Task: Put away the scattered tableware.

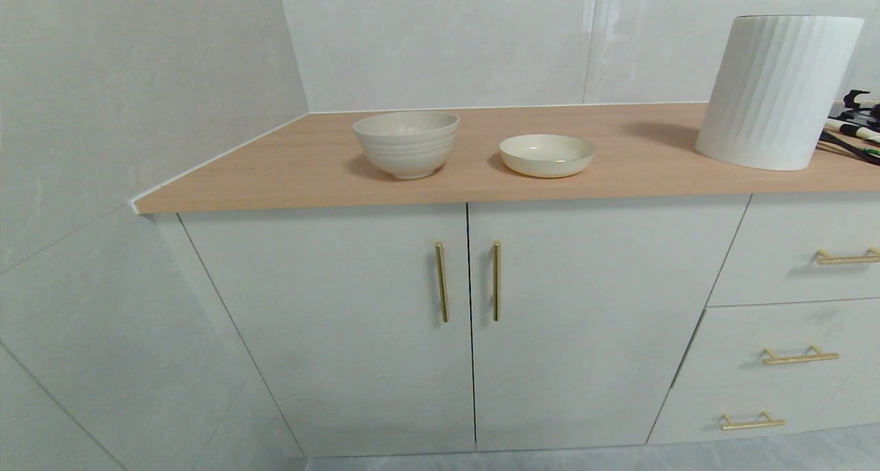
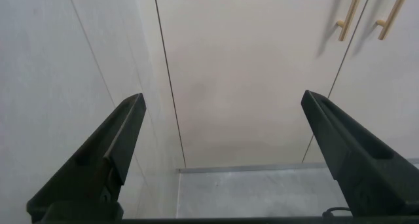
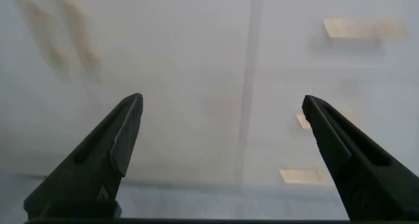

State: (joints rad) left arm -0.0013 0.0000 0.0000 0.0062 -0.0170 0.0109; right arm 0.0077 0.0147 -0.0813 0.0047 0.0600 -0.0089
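Left tool (image 2: 222,95) and right tool (image 3: 222,97), both agape, before cabinet (image 2: 255,67).

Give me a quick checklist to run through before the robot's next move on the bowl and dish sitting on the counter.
1. Left gripper open and empty: ok.
2. Right gripper open and empty: ok.
3. Bowl upright on the counter, not touching anything: ok.
4. Shallow dish upright, apart from the bowl and from the tall white container: ok.
5. Cabinet doors open to take tableware: not ok, both are shut.
6. Free room inside the cabinet: cannot tell, hidden behind the doors.
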